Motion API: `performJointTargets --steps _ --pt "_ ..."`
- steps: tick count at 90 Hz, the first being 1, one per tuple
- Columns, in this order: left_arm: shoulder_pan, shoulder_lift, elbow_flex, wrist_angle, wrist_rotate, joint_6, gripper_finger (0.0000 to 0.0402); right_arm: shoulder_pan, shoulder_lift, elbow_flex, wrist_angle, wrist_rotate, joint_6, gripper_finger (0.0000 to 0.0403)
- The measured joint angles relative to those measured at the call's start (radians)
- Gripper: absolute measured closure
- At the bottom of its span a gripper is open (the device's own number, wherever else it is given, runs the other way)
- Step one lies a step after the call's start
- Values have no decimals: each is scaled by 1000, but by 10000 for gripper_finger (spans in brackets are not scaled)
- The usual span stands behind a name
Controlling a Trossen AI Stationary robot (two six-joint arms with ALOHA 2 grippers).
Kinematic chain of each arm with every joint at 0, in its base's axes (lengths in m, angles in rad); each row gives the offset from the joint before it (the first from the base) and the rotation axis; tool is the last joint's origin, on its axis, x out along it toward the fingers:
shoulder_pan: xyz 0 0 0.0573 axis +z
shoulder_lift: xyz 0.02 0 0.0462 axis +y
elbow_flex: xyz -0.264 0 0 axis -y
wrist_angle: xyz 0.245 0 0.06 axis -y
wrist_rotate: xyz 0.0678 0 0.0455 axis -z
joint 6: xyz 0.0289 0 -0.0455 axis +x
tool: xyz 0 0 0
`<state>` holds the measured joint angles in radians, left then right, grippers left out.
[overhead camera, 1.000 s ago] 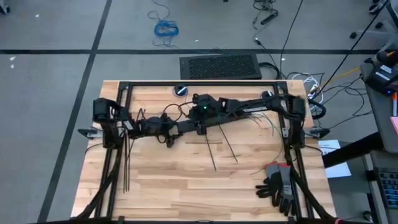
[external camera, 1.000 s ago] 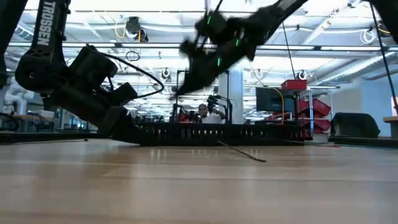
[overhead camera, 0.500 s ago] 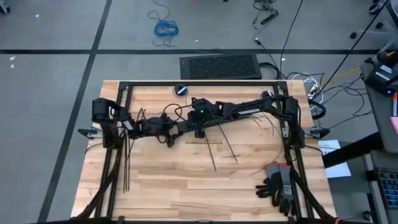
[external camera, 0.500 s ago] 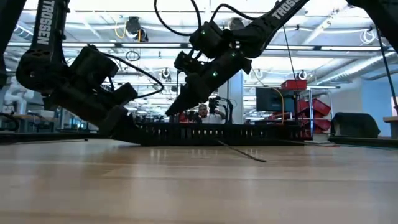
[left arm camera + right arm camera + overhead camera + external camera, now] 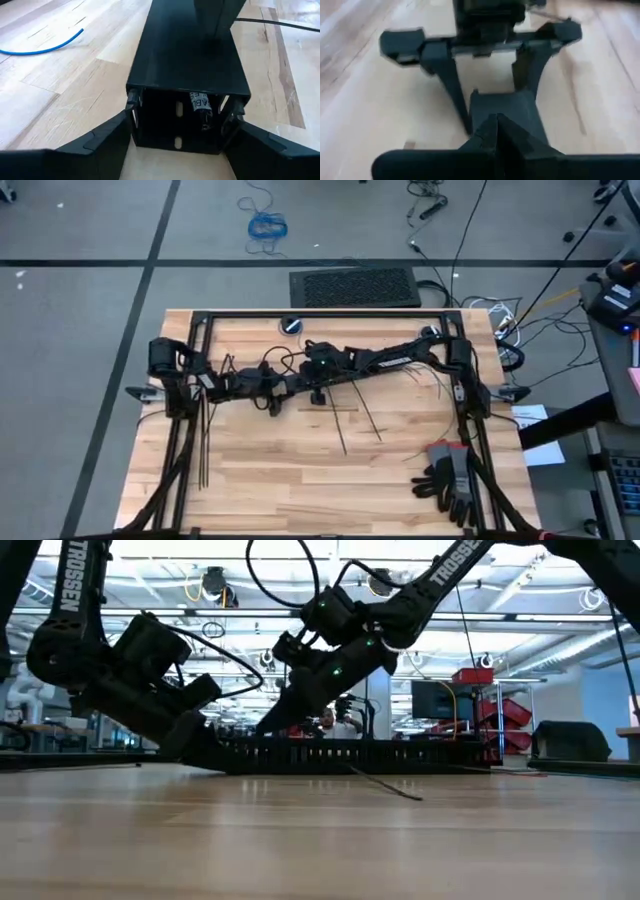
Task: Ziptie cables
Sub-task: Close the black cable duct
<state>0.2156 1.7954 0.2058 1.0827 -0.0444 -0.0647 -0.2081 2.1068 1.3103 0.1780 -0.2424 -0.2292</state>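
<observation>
A black slotted bar (image 5: pixel 185 55) lies on the wooden table, running across its middle (image 5: pixel 380 754). My left gripper (image 5: pixel 182 105) is shut on the bar's near open end, at the table's left centre (image 5: pixel 280 385). My right gripper (image 5: pixel 496 125) is shut and hangs low over the bar just beside the left gripper (image 5: pixel 316 390). Thin green and grey cables (image 5: pixel 432 372) lie splayed on the table at the right. Black zipties lie flat at the left (image 5: pixel 204 442) and in the middle (image 5: pixel 360 420). My left gripper pinches the bar's open end between its two fingers, one finger (image 5: pixel 131 102) on each outer side wall (image 5: pixel 137 90). The fingers come low and slanting from the table's left, along the bar. The bar rests on the table. My right gripper points its shut tips down at the bar's top (image 5: pixel 502 107); whether they touch it, I cannot tell.
A pair of grey and black gloves (image 5: pixel 448 475) lies at the near right corner. A thin blue cable (image 5: pixel 45 47) lies on the wood beside the bar. The black frame (image 5: pixel 320 315) rims the table's far edge and sides. Bare wood lies near the front.
My right gripper has come down and toward the table's left, closing on the left gripper and the bar's held end. The left gripper and the bar have kept still.
</observation>
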Motion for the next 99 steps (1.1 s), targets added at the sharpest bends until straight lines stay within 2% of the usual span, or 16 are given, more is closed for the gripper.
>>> performJointTargets --steps 27,62,75,99 --pt "1 0 6 -3 0 -1 114 -9 22 2 39 -46 5 403" --pt "1 0 7 -4 0 0 114 -6 26 -2 93 -53 8 403" --pt "1 0 7 -4 0 3 114 -6 25 -2 169 -55 7 403" --pt "1 0 8 -8 0 0 114 -6 18 -2 88 -32 2 403"
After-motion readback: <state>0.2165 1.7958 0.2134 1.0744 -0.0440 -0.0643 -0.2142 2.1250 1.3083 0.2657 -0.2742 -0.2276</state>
